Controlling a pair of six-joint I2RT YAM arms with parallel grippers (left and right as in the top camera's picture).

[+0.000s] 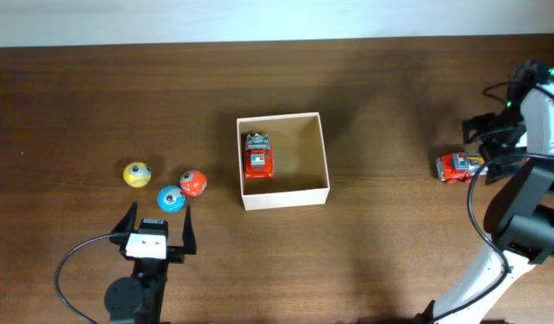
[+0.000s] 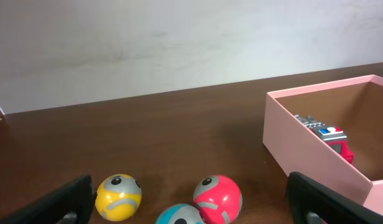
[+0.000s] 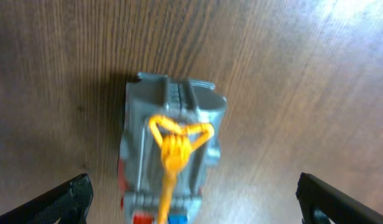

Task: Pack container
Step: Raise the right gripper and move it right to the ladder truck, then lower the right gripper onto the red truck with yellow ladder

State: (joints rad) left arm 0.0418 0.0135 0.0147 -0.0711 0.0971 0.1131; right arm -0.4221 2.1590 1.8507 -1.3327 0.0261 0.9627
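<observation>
The container (image 1: 318, 193), a shallow square box with white walls and a tan inside, sits mid-table and holds one red toy truck (image 1: 258, 155) in its left half; it also shows in the left wrist view (image 2: 303, 158). A second red truck (image 1: 459, 166) with a grey top and a yellow hook (image 3: 170, 146) lies on the table at the right. My right gripper (image 3: 191, 199) is open, straddling this truck from above. My left gripper (image 1: 156, 229) is open near the front left, just in front of three balls.
Three toy balls lie left of the container: yellow (image 1: 137, 174), blue (image 1: 171, 198) and red (image 1: 192, 183). In the left wrist view they sit between the open fingers: yellow (image 2: 119, 197), red (image 2: 217, 198), blue (image 2: 181, 215).
</observation>
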